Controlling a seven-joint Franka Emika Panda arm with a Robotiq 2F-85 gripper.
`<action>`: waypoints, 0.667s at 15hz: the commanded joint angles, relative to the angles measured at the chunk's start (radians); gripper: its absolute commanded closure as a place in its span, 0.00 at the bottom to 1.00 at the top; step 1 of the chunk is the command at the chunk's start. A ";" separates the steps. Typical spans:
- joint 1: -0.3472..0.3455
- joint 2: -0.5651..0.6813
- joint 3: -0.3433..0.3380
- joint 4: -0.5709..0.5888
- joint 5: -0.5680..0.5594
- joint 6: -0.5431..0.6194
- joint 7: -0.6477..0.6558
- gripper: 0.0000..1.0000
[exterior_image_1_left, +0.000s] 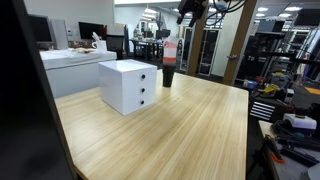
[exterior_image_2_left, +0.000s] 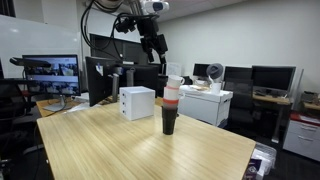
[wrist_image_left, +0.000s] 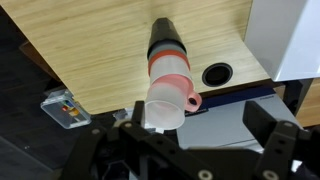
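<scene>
A black gripper (exterior_image_2_left: 157, 46) is held open, empty, above a black-pink-clear cup stack (exterior_image_2_left: 170, 104). A pale wooden office table (exterior_image_2_left: 110, 150) is seen below.

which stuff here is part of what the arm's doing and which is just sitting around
In play: cup stack, open gripper above it.
Lying about: drawer box, monitors, cable hole.

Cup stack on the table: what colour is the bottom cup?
Black. The bottom cup shows best in exterior view 2.
</scene>
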 joint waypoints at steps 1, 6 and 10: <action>-0.039 0.089 0.018 0.073 -0.005 0.020 0.034 0.00; -0.061 0.188 0.020 0.143 -0.017 0.020 0.046 0.00; -0.070 0.252 0.025 0.188 -0.023 0.025 0.037 0.00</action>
